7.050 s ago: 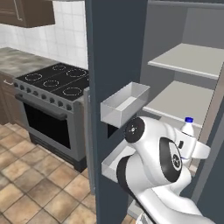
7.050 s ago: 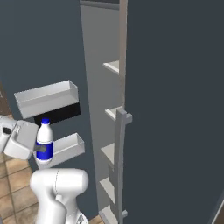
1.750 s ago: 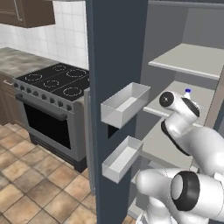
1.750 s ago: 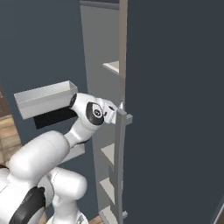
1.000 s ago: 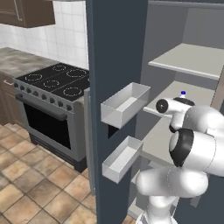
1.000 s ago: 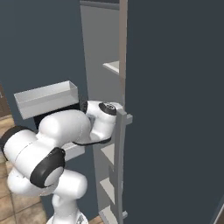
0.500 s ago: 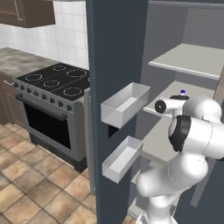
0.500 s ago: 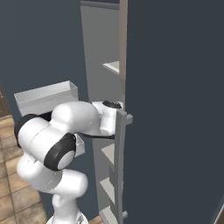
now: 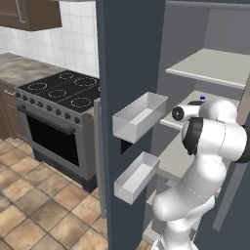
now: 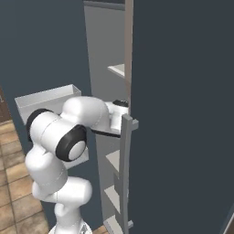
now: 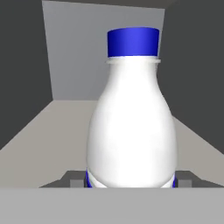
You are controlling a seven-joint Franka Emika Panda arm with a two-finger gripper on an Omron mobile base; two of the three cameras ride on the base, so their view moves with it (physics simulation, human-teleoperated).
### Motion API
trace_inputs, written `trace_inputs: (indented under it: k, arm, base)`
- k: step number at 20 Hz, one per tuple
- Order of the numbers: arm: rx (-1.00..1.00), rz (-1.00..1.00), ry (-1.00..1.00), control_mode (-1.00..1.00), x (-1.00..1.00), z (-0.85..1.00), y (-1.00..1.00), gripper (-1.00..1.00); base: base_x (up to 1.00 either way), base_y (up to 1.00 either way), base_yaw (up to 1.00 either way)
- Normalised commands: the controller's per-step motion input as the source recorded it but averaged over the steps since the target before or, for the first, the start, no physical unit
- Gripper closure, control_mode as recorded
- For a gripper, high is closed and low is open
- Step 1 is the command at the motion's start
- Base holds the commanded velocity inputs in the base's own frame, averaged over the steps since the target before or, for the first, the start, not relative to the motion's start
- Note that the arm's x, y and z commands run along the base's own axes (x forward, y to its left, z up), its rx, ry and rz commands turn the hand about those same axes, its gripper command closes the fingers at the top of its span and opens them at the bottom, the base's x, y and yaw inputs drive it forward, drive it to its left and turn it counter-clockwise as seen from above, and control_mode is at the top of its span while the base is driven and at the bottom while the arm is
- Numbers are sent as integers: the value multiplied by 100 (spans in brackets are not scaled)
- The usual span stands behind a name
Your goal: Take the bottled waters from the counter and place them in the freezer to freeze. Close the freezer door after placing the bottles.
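One black five-ring stovetop (image 9: 61,90) sits at the left of the left base view; mid-frame stands the open slate-blue freezer door (image 9: 128,58), the pale grey freezer shelf (image 9: 181,155) right of it. The gripper (image 11: 131,183) clasps the white blue-capped plastic bottle (image 11: 131,127), upright above that shelf, centre of the hand view.
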Motion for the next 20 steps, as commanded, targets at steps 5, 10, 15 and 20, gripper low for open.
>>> trace_inputs:
  k: [5, 10, 15, 20]
  arm:
    - [4, 0, 0, -100, 0, -28, -4, 100]
    - [4, 0, 0, -100, 0, -20, 0, -100]
    - [2, 0, 0, -100, 0, -11, 0, -100]
    - [1, 0, 0, -100, 0, -4, 0, -100]
  base:
    - [0, 0, 0]
    - [0, 0, 0]
    - [0, 0, 0]
    - [0, 0, 0]
